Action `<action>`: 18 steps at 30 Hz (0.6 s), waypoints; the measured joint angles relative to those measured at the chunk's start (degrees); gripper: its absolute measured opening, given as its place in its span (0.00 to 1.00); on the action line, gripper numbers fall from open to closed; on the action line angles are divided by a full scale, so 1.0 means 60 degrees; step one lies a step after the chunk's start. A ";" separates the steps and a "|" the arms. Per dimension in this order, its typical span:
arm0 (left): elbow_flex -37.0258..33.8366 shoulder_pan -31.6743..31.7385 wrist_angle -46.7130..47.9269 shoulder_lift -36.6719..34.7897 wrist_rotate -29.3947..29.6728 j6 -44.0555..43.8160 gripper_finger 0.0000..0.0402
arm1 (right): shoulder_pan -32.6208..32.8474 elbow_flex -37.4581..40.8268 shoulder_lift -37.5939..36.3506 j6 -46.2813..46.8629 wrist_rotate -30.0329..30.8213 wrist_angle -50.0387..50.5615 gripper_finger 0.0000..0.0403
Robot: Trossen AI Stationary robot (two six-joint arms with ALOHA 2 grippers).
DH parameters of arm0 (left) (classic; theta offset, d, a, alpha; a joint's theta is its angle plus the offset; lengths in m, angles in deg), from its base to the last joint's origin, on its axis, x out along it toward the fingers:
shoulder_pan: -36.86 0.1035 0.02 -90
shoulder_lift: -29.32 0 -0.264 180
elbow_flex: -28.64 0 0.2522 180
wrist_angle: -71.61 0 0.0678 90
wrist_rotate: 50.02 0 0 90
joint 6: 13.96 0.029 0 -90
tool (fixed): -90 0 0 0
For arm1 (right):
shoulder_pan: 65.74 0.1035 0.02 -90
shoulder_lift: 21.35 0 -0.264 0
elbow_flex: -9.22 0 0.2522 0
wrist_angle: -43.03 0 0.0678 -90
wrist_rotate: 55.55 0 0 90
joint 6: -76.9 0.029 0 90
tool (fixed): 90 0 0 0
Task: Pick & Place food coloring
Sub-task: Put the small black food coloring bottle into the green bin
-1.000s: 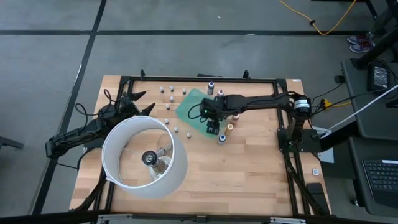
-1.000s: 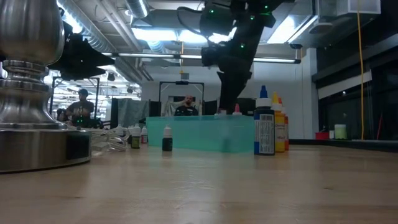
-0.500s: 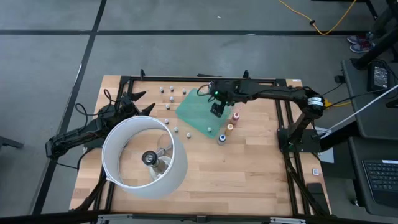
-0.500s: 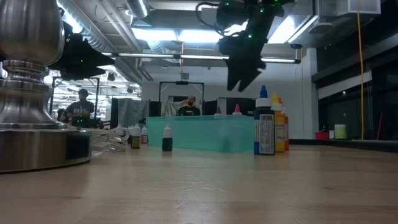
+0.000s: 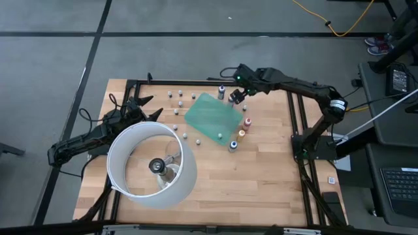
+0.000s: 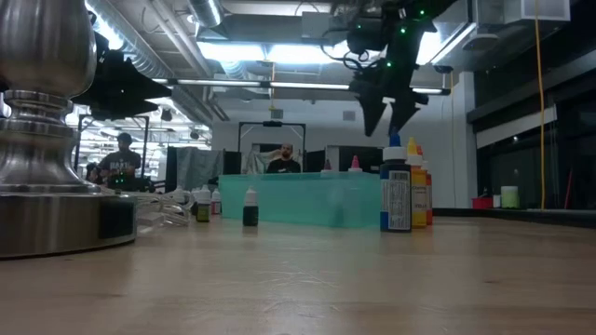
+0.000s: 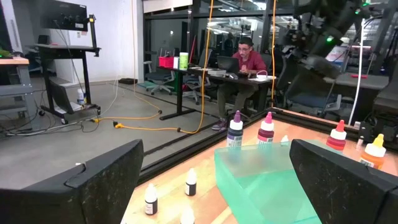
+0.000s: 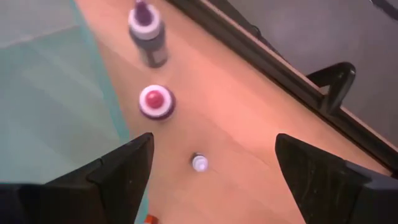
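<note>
Food coloring, a set of tiny plastic dropper bottles with white caps, stands scattered across the far half of a pale wooden surface (image 5: pixel 261 183). Several small pale bottles (image 5: pixel 175 95) cluster near the far left edge, and a row of taller ones, including an orange-capped bottle (image 5: pixel 241 134) and a blue-capped bottle (image 5: pixel 232 145), lines the right edge of a translucent green rectangular box (image 5: pixel 212 116).

A second ago the right end effector (image 5: pixel 238 97) hung low over the green box beside that row. It has since lifted and swung to the far edge, its fingers spreading on the way, and now hovers released and empty above a purple-capped bottle (image 8: pixel 148 32), a pink-capped bottle (image 8: pixel 155 101) and a tiny white-capped bottle (image 8: pixel 199 163). This likely means one placement is finished and the arm is lining up the next pick.

The left end effector (image 5: pixel 145 107) waits at the left side, fingers spread wide and holding nothing, just behind a large white ring lamp (image 5: pixel 151 164) on a metal base.

Black framing rails border the surface. Beyond lies a grey-floored workshop with desks, an orange cable, and a seated person (image 7: pixel 245 59) at a laptop.
</note>
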 joint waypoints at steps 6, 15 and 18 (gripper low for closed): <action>0.0000 0.0000 0.0001 -0.0002 -0.0001 0.0000 1.00 | -0.0199 0.0137 -0.0004 0.0323 -0.0004 -0.0323 0.83; 0.0000 0.0000 -0.0001 0.0000 -0.0003 0.0000 1.00 | -0.0207 0.1681 0.0000 0.0866 -0.0130 -0.1406 0.83; 0.0000 0.0000 -0.0003 0.0000 0.0001 0.0000 1.00 | -0.0225 0.2197 0.0001 0.0962 -0.0465 -0.1842 0.83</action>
